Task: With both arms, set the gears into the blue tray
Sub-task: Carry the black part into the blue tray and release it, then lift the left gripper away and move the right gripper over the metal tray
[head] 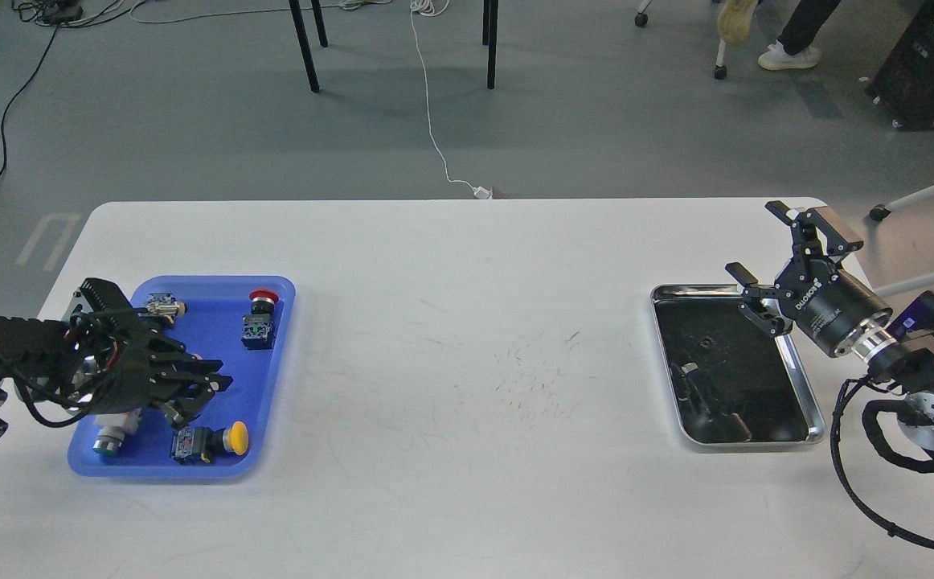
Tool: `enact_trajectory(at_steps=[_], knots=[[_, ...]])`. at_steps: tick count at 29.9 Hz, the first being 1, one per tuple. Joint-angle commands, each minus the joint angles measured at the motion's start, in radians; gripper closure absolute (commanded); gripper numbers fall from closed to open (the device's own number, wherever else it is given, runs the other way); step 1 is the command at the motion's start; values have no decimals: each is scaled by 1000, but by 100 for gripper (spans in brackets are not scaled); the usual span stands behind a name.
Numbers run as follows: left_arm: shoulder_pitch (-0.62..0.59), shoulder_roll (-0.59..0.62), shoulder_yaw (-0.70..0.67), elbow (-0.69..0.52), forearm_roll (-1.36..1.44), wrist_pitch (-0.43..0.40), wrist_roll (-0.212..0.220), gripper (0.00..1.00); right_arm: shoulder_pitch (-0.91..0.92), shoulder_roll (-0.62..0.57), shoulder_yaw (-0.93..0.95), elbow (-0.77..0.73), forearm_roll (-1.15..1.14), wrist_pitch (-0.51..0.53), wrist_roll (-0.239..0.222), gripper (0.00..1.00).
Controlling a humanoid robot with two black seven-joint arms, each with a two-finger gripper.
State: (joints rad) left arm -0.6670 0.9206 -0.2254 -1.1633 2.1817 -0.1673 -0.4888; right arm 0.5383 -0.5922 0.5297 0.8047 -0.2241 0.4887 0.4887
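The left hand (194, 394) is over the blue tray (282, 322), which lies on the white bench (467, 322) at the 9 o'clock side. The hand is nearly closed, but it is dark and its parts bunch together, so I cannot tell if it holds anything. In the tray are some push buttons. One with a red cap (260, 318) sits at 1 o'clock in the tray. One with a yellow cap (210, 442) sits at 5 o'clock. One with a green tip (113, 434) sits at 7 o'clock, just beside the hand. A small silver button (163, 305) lies at 11 o'clock.

The middle of the bench has thin dark scratch marks.

At the 3 o'clock side lies a shiny steel tray (804, 386) with a dark inside. A tiny black gear (706, 344) sits in it, near 11 o'clock. The right hand (760, 257) hangs above the far right corner of that tray. Its two fingers are spread wide with nothing between them.
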Motion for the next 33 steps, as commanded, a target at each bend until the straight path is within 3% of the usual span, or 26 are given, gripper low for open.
enact_trajectory(at_steps=[1,5,8,9,11,12,13,21,30,33], knots=[[24,3,-3,11,0,0,0,86,0,0,0,1,0,0,0,0],[30,7,-3,25,0,2,0,84,0,0,-2,1,0,0,0,0],[33,7,-3,27,0,14,0,71,0,-1,-2,1,0,0,0,0],[33,7,-5,27,0,23,0,61,0,-3,0,1,0,0,0,0],[33,9,-6,27,0,34,0,22,-1,-6,-2,1,0,0,0,0],[33,10,-6,27,0,37,0,10,-1,-8,-2,1,0,0,0,0],[32,12,-12,25,0,38,0,6,-1,-9,0,1,0,0,0,0],[21,-3,-238,-24,-228,38,0,2,38,-29,-8,7,-35,0,0,0],[24,-77,-293,-125,-1167,34,0,2,331,-110,-158,33,-794,0,0,0],[33,-95,-328,-125,-1328,28,0,2,419,-113,-227,42,-1015,0,0,0]])
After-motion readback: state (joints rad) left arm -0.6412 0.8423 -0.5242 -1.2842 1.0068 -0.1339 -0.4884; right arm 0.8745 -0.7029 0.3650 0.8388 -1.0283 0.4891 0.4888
